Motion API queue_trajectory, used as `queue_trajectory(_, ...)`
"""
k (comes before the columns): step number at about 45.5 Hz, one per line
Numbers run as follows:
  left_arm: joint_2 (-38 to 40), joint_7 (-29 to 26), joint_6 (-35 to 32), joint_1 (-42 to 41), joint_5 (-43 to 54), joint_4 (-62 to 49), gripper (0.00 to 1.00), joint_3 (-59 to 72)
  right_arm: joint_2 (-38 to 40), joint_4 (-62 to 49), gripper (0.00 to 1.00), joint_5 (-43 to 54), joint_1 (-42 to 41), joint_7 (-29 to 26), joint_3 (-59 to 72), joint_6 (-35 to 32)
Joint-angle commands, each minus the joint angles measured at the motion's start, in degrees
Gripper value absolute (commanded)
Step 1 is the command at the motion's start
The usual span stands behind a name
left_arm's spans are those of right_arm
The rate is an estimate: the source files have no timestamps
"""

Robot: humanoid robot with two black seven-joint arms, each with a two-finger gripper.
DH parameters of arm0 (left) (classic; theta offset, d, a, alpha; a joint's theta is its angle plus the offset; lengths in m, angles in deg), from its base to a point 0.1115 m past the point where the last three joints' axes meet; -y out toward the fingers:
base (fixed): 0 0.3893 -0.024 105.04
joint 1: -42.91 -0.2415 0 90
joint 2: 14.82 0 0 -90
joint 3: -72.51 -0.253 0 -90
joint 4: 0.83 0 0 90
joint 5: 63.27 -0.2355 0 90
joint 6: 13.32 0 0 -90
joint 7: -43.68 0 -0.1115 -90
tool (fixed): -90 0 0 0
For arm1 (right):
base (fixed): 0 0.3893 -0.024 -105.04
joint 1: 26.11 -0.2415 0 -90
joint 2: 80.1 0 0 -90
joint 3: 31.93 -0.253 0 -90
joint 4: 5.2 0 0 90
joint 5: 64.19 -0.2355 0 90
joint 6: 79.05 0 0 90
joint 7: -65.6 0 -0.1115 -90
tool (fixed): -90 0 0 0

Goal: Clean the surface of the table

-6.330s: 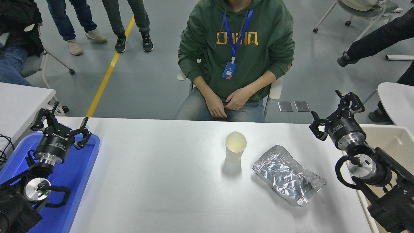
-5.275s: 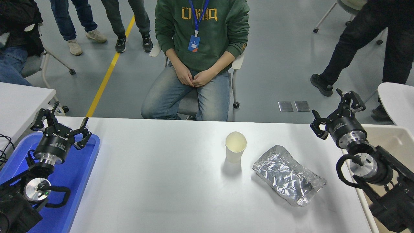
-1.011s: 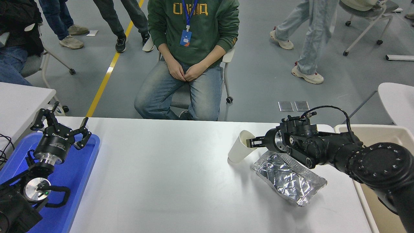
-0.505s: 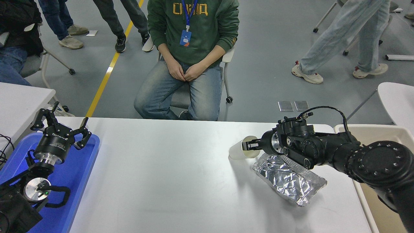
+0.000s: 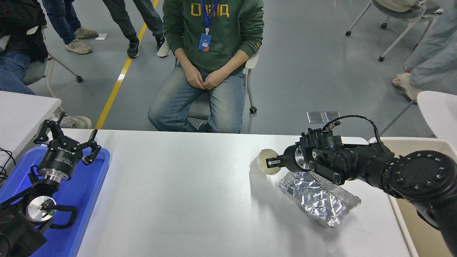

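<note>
White table (image 5: 185, 200) under foil bag (image 5: 317, 198); paper cup (image 5: 265, 166), upright seconds ago, now tipped sideways, right gripper (image 5: 272, 163) fingers clamped on rim. Left gripper (image 5: 68, 139) splayed over blue tray (image 5: 85, 192). Clearing apparently begun.

I see the white paper cup (image 5: 263, 166) tipped on the wide white tabletop (image 5: 185, 200), the crumpled silver foil bag (image 5: 319, 197) just right of it, the blue plastic tray (image 5: 85, 192) at the left edge, and the beige bin (image 5: 425, 235) at the right.
</note>
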Motion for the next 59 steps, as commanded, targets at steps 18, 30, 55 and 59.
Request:
queue_trajectory(18,0.0,0.0,0.0,0.0,0.0,0.0,1.0,0.0,1.4,4.07,0.0,-5.27,-8.25,0.13,-0.21,-4.6)
queue_trajectory(30,0.0,0.0,0.0,0.0,0.0,0.0,1.0,0.0,17.13,15.24,0.0,-7.03,-14.75,0.83,-0.38,-4.77)
queue_trajectory(55,0.0,0.0,0.0,0.0,0.0,0.0,1.0,0.0,44.2,33.34,0.0,-6.68,-27.93,1.89,-0.21,-10.84)
queue_trajectory(59,0.0,0.0,0.0,0.0,0.0,0.0,1.0,0.0,47.45,35.54,0.0,-6.5,-29.95,1.89,-0.12,-12.33)
